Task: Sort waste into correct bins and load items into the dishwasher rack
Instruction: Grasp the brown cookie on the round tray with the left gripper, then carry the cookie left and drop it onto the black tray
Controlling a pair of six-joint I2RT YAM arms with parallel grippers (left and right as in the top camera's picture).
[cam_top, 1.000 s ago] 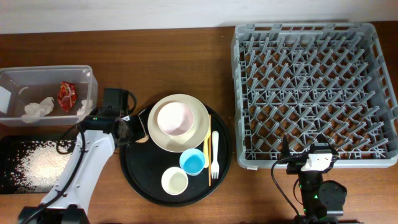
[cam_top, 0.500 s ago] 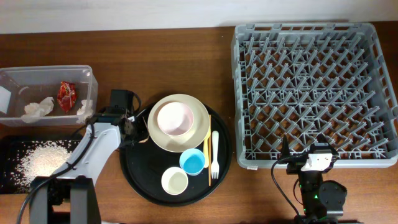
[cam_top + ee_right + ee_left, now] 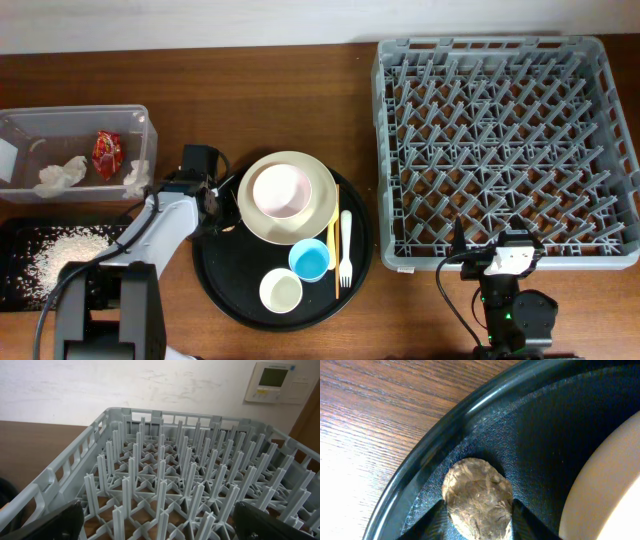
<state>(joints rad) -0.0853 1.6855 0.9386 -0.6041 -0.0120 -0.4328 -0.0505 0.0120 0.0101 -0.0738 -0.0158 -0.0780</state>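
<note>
Overhead, the round black tray [image 3: 222, 285] sat near the middle of the wooden table [image 3: 300, 80]. On it lay the large cream plate [image 3: 322, 203] with the pink bowl [image 3: 280, 190] resting inside. Nearer, the light blue cup [image 3: 309, 260] and the small cream cup [image 3: 281, 291] stood upright. The thin yellow utensil [image 3: 334, 255] and the white plastic fork [image 3: 345, 250] lay side by side just right of the blue cup.

In the left wrist view, the left gripper [image 3: 479, 522] was down at the tray's left edge. Its fingers [image 3: 436, 522] pressed against both sides of the small brown food bit [image 3: 477, 492]. The bit lay on the black tray floor, between the raised rim and the plate's edge.

At the far left, the clear tub [image 3: 75, 112] held crumpled white tissues [image 3: 60, 175] and the red wrapper [image 3: 105, 152]. Just in front of it, the shallow black tray [image 3: 12, 232] held a scatter of rice grains [image 3: 62, 255].

To the right stood the grey rack [image 3: 381, 160], with nothing but its pegs showing. The right gripper [image 3: 160, 529] waited at the rack's near edge, its jaws spread wide and holding nothing, looking across the rows of pegs.
</note>
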